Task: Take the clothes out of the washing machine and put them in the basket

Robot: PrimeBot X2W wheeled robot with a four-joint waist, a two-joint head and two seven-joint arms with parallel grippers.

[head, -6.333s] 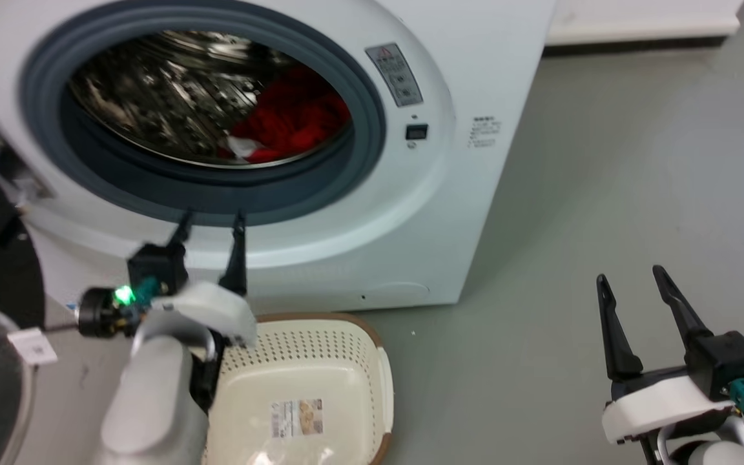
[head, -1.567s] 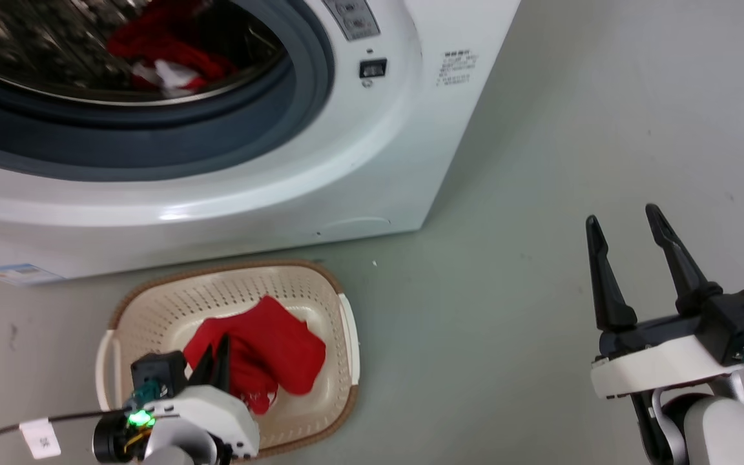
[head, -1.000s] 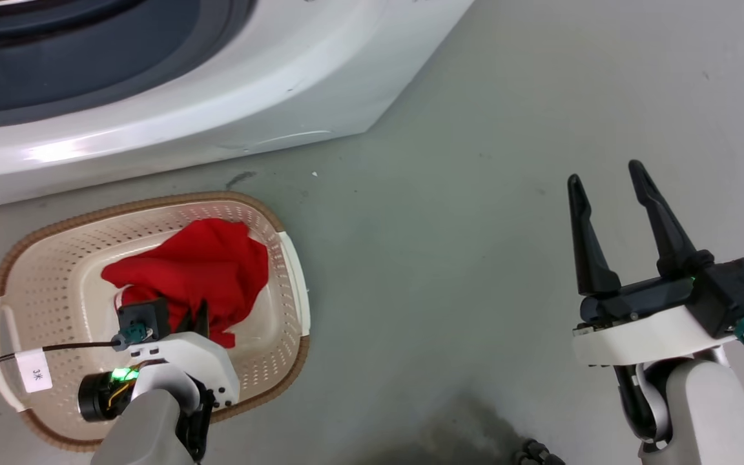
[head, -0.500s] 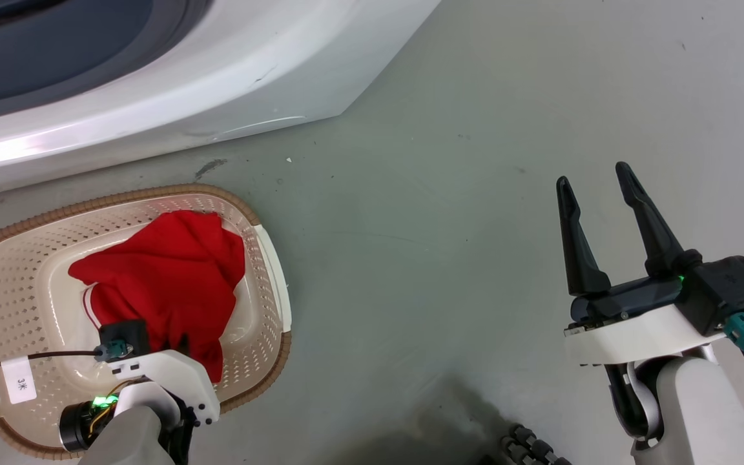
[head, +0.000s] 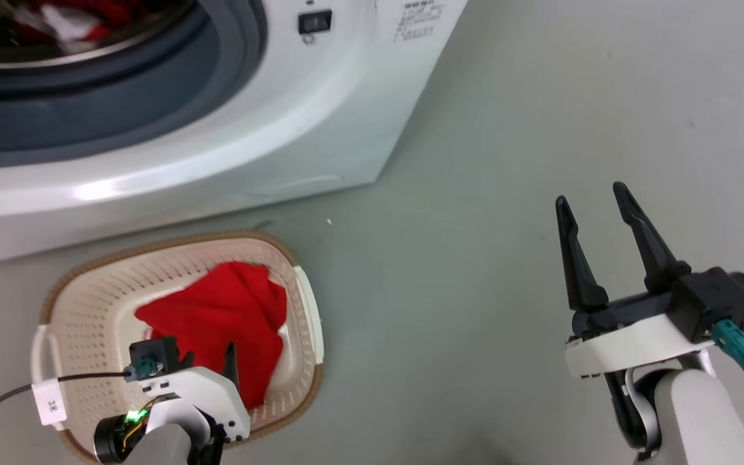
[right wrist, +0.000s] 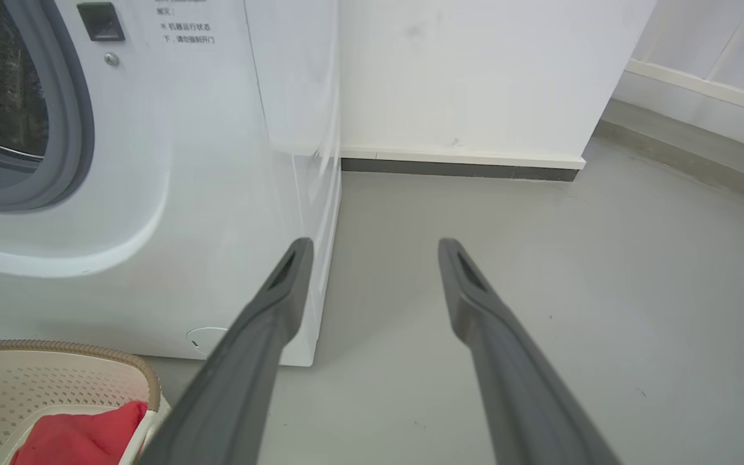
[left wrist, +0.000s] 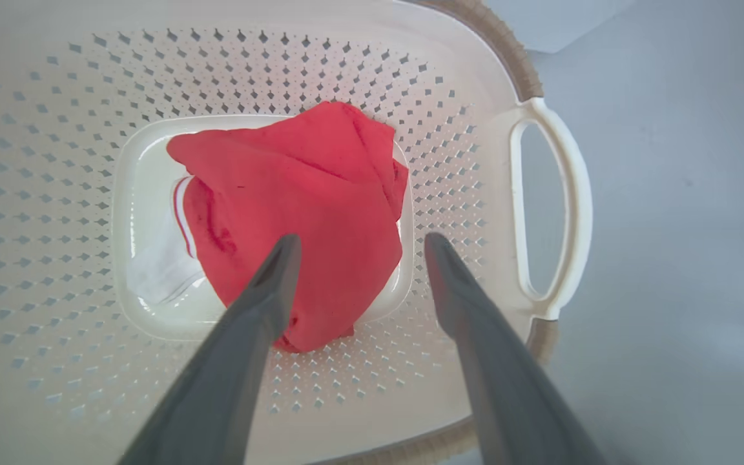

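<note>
A red garment (head: pixel 227 313) of the clothes lies crumpled in the cream basket (head: pixel 84 303) on the floor before the washing machine (head: pixel 320 123). More red and white clothes (head: pixel 110 9) show inside the drum at the top left. My left gripper (head: pixel 209 355) hovers open just above the garment, holding nothing. From the left wrist, the open left gripper (left wrist: pixel 360 239) straddles the garment (left wrist: pixel 294 187) inside the basket (left wrist: pixel 549 213). My right gripper (head: pixel 589 194) stands open and empty over bare floor at the right. The right wrist view has the right gripper (right wrist: pixel 375 242) beside the washing machine (right wrist: pixel 185 161).
Grey floor spreads to the right of the washer and basket. In the right wrist view a white wall with a dark skirting strip (right wrist: pixel 456 169) runs behind the washer. A cable with a paper tag (head: pixel 49 403) trails from my left wrist.
The head camera has tilted up, so the drum opening shows again. My left gripper has opened and let go of the red garment, which rests in the basket. The right arm has barely moved.
</note>
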